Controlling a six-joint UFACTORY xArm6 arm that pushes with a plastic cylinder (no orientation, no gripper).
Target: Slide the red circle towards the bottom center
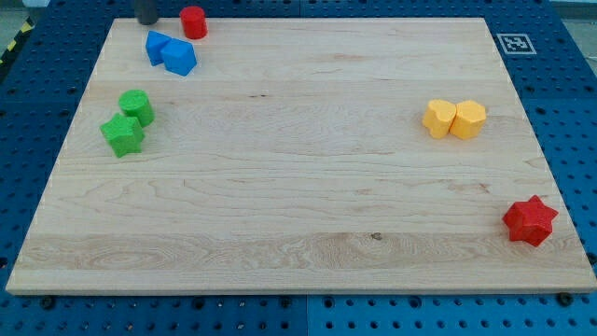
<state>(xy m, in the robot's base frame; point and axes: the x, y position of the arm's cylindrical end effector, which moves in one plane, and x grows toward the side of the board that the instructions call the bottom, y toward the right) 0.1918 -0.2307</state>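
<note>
Blocks scattered round the wooden board (pixel 298 187), red cylinder at its top-left edge.
Red star (pixel 530 221) sits near the bottom-right corner; yellow heart (pixel 437 119) and yellow hexagon (pixel 468 119) touch by the right edge; green star (pixel 122 134) and green cylinder (pixel 137 105) touch by the left edge; two blue blocks (pixel 170 51) huddle top-left; red cylinder (pixel 193 21) beyond; my tip (pixel 147 21), a bare rod with no claw, stands just left of it.

Red circle (pixel 193 21): short upright cylinder, at board's top edge, toward view's left.

My tip (pixel 147 21) stands at the view's top left, just left of the red circle (pixel 193 21).
</note>
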